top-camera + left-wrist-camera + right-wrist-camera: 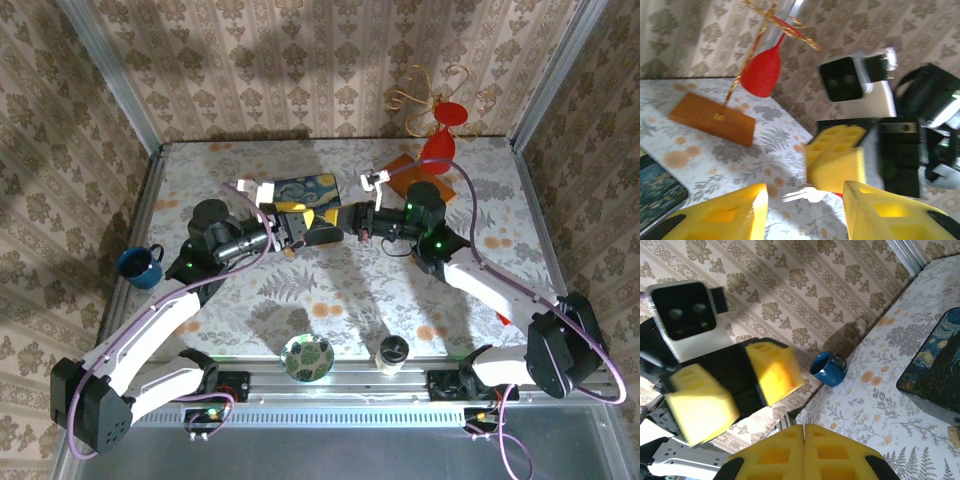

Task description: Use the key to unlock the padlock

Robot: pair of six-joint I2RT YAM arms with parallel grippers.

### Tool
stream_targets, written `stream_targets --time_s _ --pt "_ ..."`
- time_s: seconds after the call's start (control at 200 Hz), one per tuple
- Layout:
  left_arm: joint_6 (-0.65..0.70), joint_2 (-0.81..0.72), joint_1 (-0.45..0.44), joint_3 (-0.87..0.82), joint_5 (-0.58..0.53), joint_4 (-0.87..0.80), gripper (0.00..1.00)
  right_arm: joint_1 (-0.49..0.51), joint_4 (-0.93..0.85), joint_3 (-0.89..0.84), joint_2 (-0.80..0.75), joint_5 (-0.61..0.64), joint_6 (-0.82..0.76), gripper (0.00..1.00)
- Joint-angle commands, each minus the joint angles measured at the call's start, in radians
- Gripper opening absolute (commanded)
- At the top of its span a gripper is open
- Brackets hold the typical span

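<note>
My right gripper [362,222] [804,426] is shut on the key [807,195], a slim silvery piece that sticks out of its yellow fingers [837,160] toward the left arm. In the right wrist view the key's tip [786,422] peeks out above the closed pads. My left gripper [297,230] [804,210] faces it a short way off, open, with nothing between its yellow fingers [772,372]. The key hangs just ahead of that gap, above the tablecloth. The padlock is hidden. A small tan bit [954,436] lies by the painted box; I cannot tell what it is.
The dark blue starry-painting box [305,190] [937,365] lies just behind both grippers. An orange wooden block [712,119] and a red ornament with gold wire [761,72] stand at the back right. A blue mug [140,265] sits at the left edge. A patterned bowl [307,357] and a cup [392,352] are at the front.
</note>
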Motion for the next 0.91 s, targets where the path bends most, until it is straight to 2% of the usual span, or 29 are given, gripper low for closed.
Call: stream_targets --time_s 0.0,0.12,0.33,0.66,0.82,0.84,0.9 --pt "-0.031 0.008 -0.001 -0.002 0.104 0.094 0.45 0.005 0.143 0.044 0.033 -0.044 0.076 0.0" --pt "-0.074 0.024 0.028 -0.007 0.116 0.098 0.45 0.005 0.229 0.051 0.078 -0.08 0.142 0.0" --pt "-0.162 0.039 0.092 -0.021 0.166 0.143 0.45 0.011 0.225 0.054 0.069 -0.076 0.141 0.0" --pt "-0.187 0.071 0.093 -0.016 0.228 0.195 0.42 0.031 0.214 0.067 0.06 -0.068 0.137 0.0" --pt "-0.2 0.078 0.093 -0.026 0.228 0.207 0.36 0.04 0.213 0.076 0.064 -0.07 0.137 0.0" --pt "-0.203 0.078 0.119 -0.028 0.227 0.206 0.36 0.04 0.213 0.076 0.064 -0.068 0.137 0.0" --pt "-0.212 0.079 0.126 -0.035 0.227 0.216 0.3 0.042 0.213 0.076 0.063 -0.068 0.137 0.0"
